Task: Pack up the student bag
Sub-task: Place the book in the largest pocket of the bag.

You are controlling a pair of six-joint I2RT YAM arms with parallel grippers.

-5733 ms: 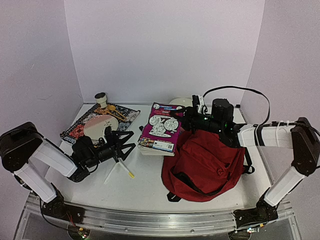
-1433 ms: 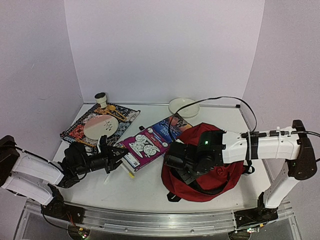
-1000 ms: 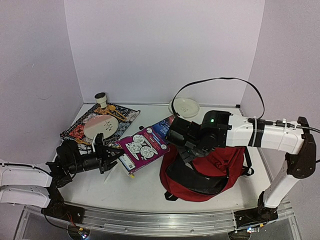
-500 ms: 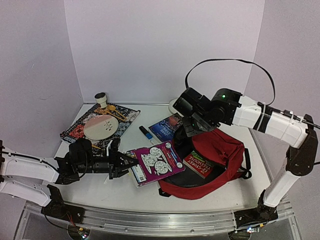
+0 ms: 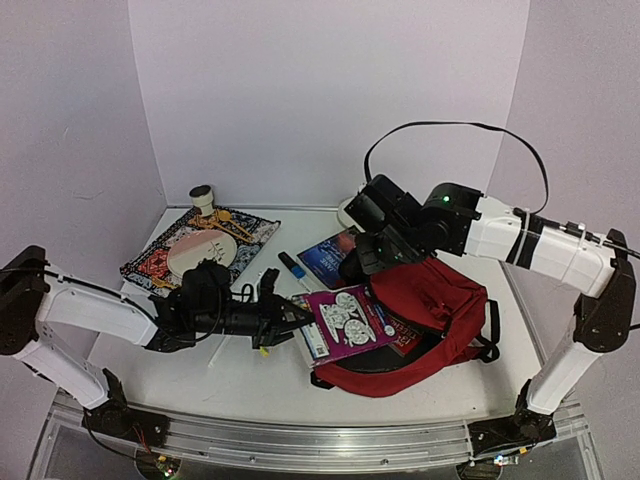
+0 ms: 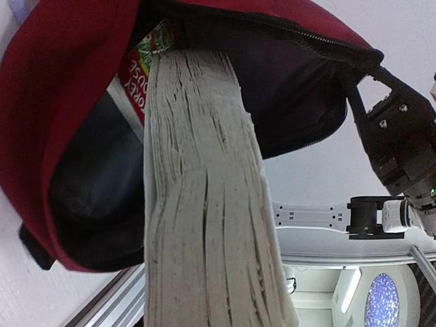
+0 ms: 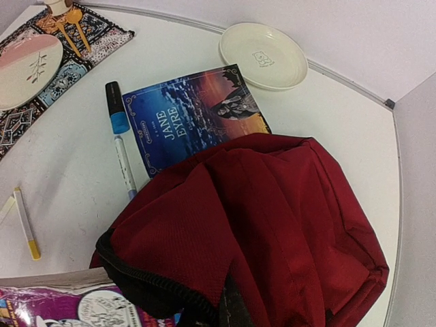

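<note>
Three books and one student bag [image 5: 440, 300], which lies on the worktop [image 5: 280, 390] right of centre, its mouth facing left. The left tool [image 5: 291, 318] is clamped on a purple book [image 5: 345, 322] whose far end is inside the bag's mouth. The right tool [image 5: 360, 264], closed tight, pinches the bag's upper rim and holds it raised. A second book [image 5: 403, 333] lies inside the bag. The third, Jane Eyre [image 7: 191, 119], lies on the worktop just above the bag.
</note>
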